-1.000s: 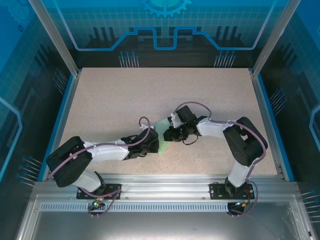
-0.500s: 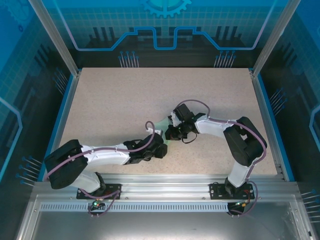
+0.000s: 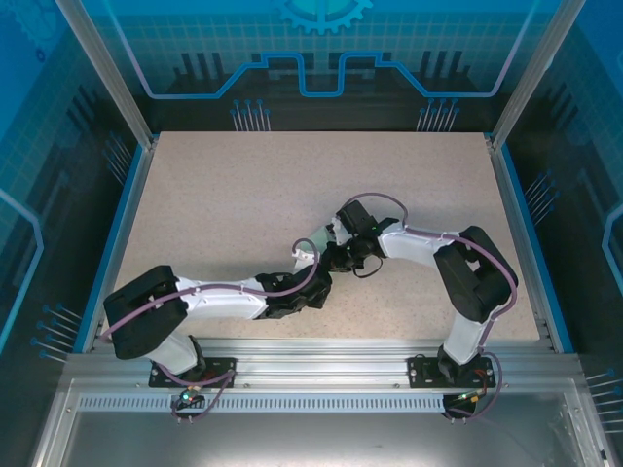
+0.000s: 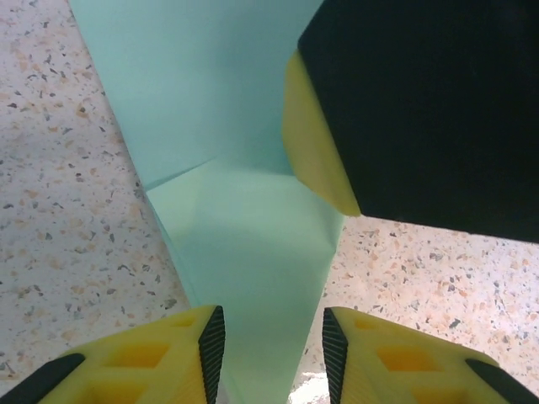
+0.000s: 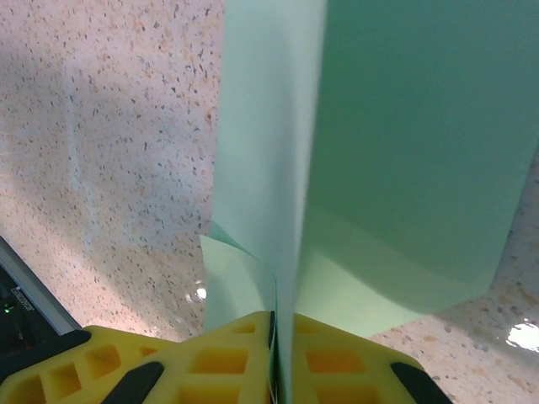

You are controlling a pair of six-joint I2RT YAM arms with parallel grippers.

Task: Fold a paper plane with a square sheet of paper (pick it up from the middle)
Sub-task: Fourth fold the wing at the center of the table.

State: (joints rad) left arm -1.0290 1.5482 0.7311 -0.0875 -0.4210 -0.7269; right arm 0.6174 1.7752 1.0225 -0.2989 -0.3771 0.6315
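Paper sheet (image 4: 244,252), half folded at the centre of the table (image 3: 214,195), tapers down-frame into the gap between the left gripper (image 4: 271,337) and its parted fingers; the right gripper (image 5: 274,324) is clamped on the raised fold.

my left arm (image 3: 224,297) has swung rightward along the near edge of the table (image 3: 243,195), carrying my left fingers (image 4: 181,358) closer to my right fingers (image 5: 227,353). the left fingers have parted and now straddle the sheet of paper (image 4: 244,252). from above, the green patch has shrunk from a broad flap to a small sliver beside the right wrist.
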